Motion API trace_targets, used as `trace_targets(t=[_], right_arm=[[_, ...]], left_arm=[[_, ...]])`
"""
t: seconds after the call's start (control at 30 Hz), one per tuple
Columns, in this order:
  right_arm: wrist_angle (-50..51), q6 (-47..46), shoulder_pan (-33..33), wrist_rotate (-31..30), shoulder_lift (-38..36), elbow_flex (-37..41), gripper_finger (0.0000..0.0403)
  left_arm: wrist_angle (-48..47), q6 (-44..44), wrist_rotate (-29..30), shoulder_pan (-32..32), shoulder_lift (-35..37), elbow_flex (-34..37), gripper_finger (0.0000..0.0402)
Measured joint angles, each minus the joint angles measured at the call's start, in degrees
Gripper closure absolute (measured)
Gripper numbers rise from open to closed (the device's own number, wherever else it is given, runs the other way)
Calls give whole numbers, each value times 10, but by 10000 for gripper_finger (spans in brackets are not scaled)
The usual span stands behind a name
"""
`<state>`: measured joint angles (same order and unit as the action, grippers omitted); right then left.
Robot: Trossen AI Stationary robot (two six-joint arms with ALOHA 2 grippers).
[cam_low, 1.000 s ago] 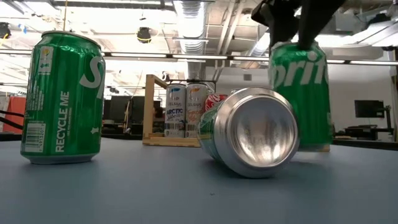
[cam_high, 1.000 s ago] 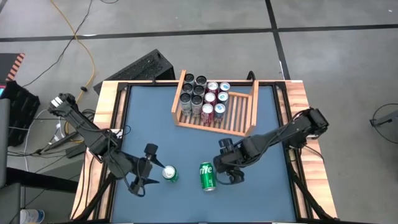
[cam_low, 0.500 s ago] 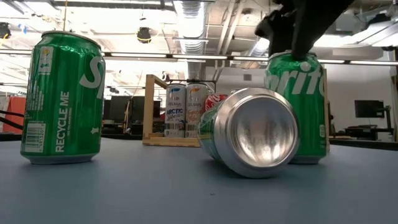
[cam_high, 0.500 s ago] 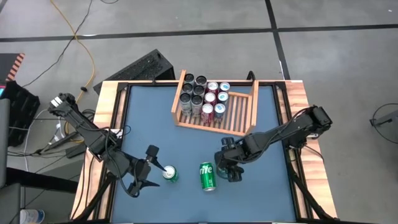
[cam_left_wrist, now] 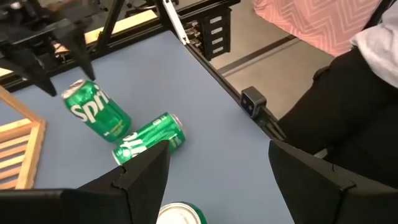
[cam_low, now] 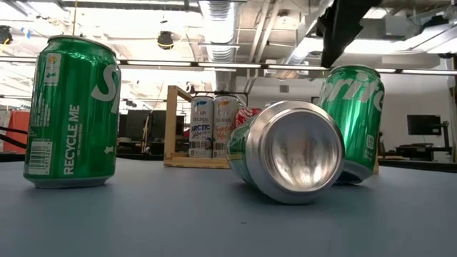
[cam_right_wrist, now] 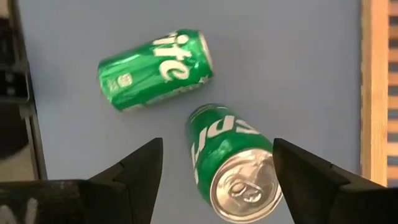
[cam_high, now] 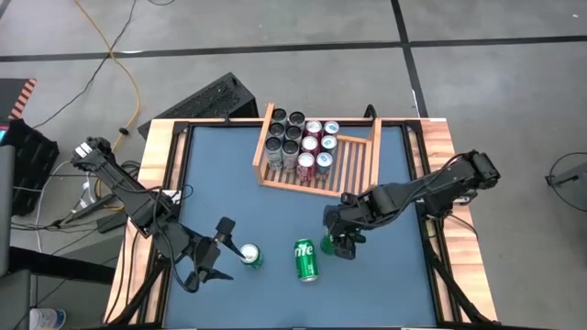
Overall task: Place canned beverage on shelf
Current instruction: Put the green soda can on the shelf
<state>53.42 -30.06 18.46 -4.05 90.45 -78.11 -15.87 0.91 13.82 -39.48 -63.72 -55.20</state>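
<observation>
Since earlier: my right claw [cam_high: 341, 240] is lifting off tilting green can [cam_high: 328, 244], jaws apart, empty | left claw [cam_high: 207, 263] apart, waiting | next: I'm regripping can mid-body, squarely, for shelf [cam_high: 353, 179].

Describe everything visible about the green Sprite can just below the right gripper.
The green aluminium Sprite can has white lettering and a silver top with an unopened pull tab. It leans tilted on the blue table rather than standing square. It sits in front of the wooden slatted shelf, beside a second green can lying on its side, apart from it. The right gripper is above it with fingers open and not gripping it.
</observation>
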Motion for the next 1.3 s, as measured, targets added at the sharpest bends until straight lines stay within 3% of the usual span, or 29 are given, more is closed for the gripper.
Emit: trace_targets(t=[0.17,0.3,0.4,0.73,1.0,1.3], right_arm=[[48,-79,-5,-10,0,0,114],[113,-140,8,-100,8,0,115],[101,-155,23,-127,23,1,115],[-111,-324,202,-311,27,30,115],[-312,-371,263,-548,49,100,116],[-450,-394,224,-556,187,124,116]], left_arm=[[-1,-7,-1,0,0,0,140],[-1,-2,0,0,0,0,140],[-2,-10,0,0,0,0,140],[-15,-32,11,-12,-14,0,140],[7,-70,48,-10,-42,0,140],[23,-133,92,-12,-119,0,140]])
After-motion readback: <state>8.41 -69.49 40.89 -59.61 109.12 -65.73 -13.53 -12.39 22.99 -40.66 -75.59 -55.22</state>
